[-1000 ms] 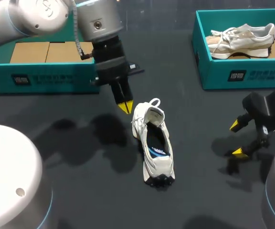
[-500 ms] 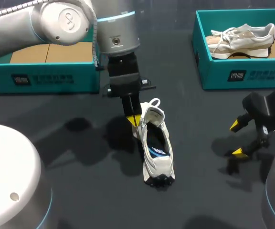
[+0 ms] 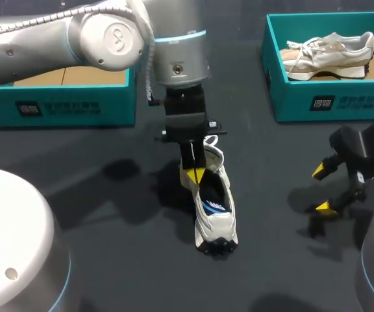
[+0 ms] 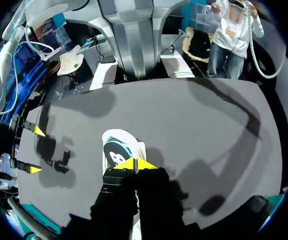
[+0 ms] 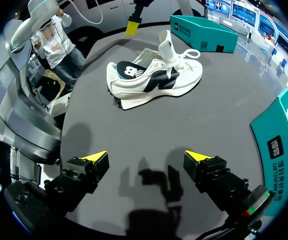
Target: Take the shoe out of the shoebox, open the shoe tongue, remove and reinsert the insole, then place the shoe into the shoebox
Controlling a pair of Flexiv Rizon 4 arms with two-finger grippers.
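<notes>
The left pincer [image 3: 194, 175] hangs tip-down over the white shoe [image 3: 223, 224]. Its two yellow tips are pressed together with nothing visible between them. They sit at the edge of the shoe's opening, near the laces, and I cannot tell if they touch it. The shoe stands on its sole on the dark table [image 3: 109, 214], directly under this pincer and outside both boxes. The right pincer [image 3: 323, 190] is low over the table, well apart from the shoe — its fingers are wide apart and hold nothing. Behind it stands a teal shoebox [image 3: 330, 104] with a second shoe [image 3: 330, 52] inside. Another teal box [image 3: 63, 107] is behind the left arm.
</notes>
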